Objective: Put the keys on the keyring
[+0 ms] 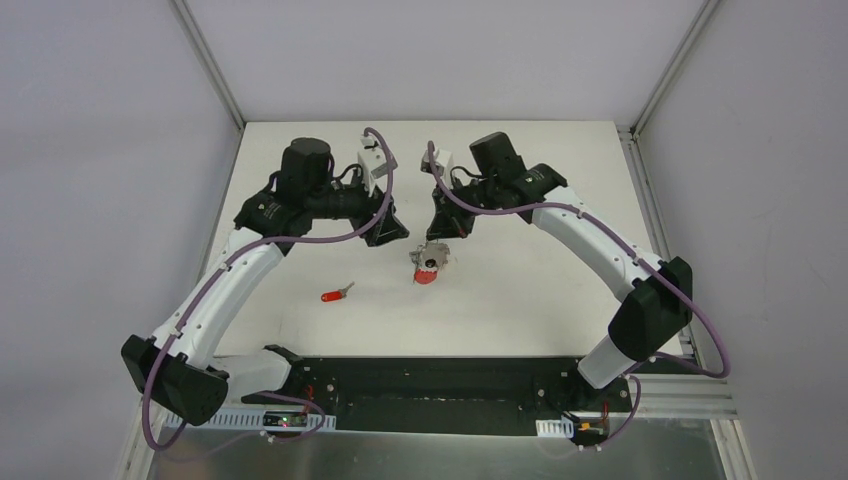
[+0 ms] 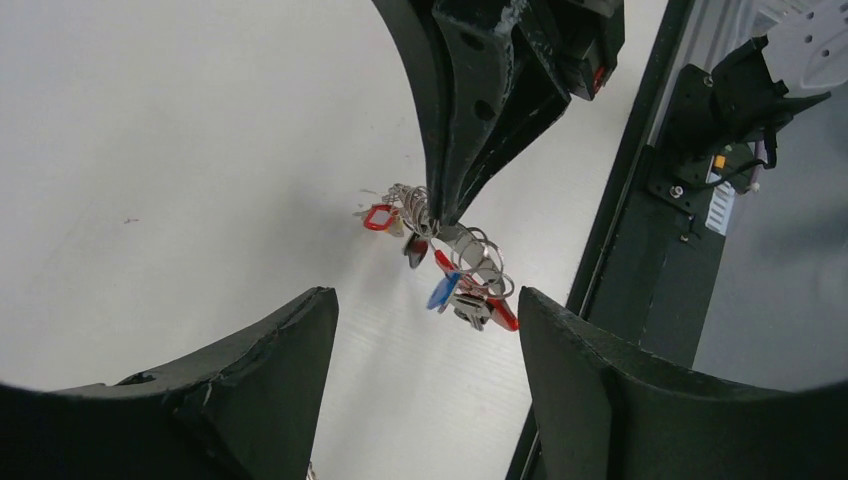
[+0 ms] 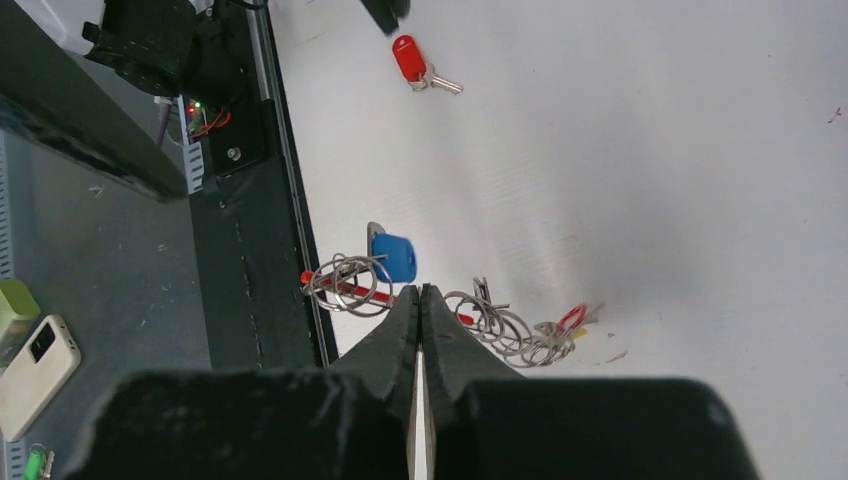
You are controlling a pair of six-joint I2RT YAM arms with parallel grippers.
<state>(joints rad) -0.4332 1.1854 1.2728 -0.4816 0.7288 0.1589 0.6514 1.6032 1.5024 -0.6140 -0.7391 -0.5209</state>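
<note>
Overhead: keyring (image 1: pixel 428 265) mid-table (image 1: pixel 540 180), right under right gripper (image 1: pixel 437 245); red key (image 1: pixel 335 294) lies apart to its left; left gripper (image 1: pixel 388 232) near keyring. Left wrist: left fingers (image 2: pixel 250 380) apart, nothing between; right gripper pinches keyring. Right wrist: right fingers (image 3: pixel 400 330) pressed together on keyring; red key well apart.

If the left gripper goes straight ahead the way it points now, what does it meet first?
Most likely the keyring, held by the shut right gripper; the depth is unclear.
</note>
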